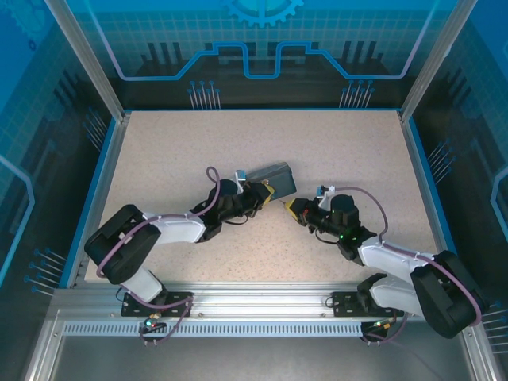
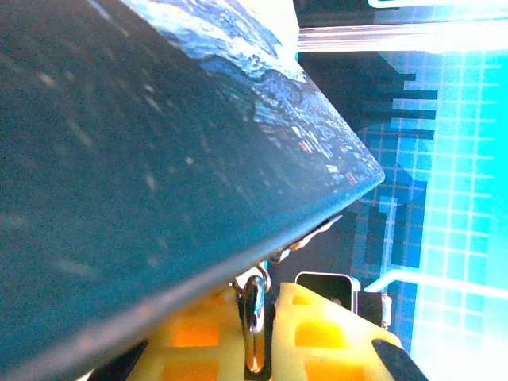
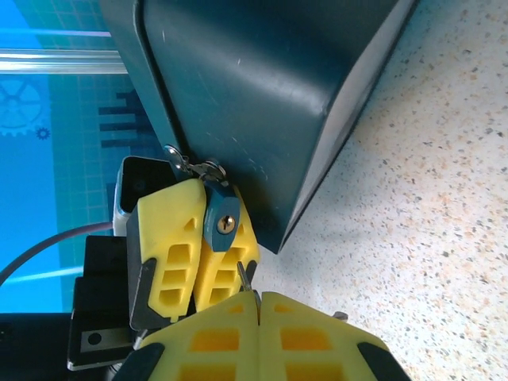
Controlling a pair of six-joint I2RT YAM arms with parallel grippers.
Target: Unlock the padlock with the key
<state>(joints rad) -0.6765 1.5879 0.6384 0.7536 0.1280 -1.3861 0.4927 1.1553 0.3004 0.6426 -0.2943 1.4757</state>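
- Meeting near the middle of the table (image 1: 198, 143) in the top view, the left gripper (image 1: 267, 194) sits against the near edge of the dark-blue box (image 1: 276, 175). The right gripper (image 1: 290, 208) faces it, just beside.
- Left wrist: its yellow fingers (image 2: 317, 337) are pinched narrowly on the padlock (image 2: 253, 305), whose silver shackle reaches up to the box's lower edge.
- Right wrist: the right claw is pressed shut on the thin key (image 3: 244, 276). The key's tip points up just below the padlock's keyhole and is not inside it.
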